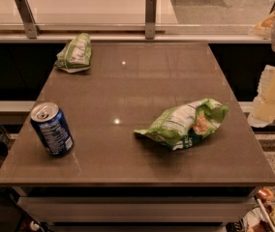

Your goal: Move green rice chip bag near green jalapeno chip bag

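Note:
The green rice chip bag (pixel 183 124) is a large bright lime-green bag with chip pictures and a white label. It lies crumpled on the brown table (pixel 128 86), right of centre and toward the front. The green jalapeno chip bag (pixel 74 53) is smaller and duller and lies at the table's far left corner. The two bags are far apart. My gripper (pixel 274 88) shows as pale white and yellow parts at the right edge of the view, beyond the table's right side and above the rice chip bag's level. It touches nothing.
A blue soda can (pixel 52 129) stands upright near the front left of the table. A glass partition with metal posts (pixel 150 16) runs along the far edge. Snack items (pixel 268 211) sit low at the bottom right.

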`<action>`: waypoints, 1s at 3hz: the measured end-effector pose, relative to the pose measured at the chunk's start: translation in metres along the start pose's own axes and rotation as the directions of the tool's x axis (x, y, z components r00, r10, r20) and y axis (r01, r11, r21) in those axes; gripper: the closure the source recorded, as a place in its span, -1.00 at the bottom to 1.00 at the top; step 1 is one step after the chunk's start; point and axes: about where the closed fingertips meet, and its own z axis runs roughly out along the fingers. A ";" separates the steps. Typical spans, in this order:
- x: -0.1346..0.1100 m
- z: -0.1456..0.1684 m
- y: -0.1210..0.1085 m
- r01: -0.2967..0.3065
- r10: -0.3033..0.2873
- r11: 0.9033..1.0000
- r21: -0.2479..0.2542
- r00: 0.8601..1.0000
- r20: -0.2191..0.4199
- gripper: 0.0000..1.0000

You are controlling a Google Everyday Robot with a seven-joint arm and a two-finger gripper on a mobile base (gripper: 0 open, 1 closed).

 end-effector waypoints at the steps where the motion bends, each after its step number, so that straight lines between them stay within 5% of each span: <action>1: 0.000 0.000 0.000 0.000 0.000 1.000 0.000 1.000 0.000 -1.00; 3: 0.005 0.027 0.014 -0.017 0.017 0.999 -0.049 1.000 -0.001 -1.00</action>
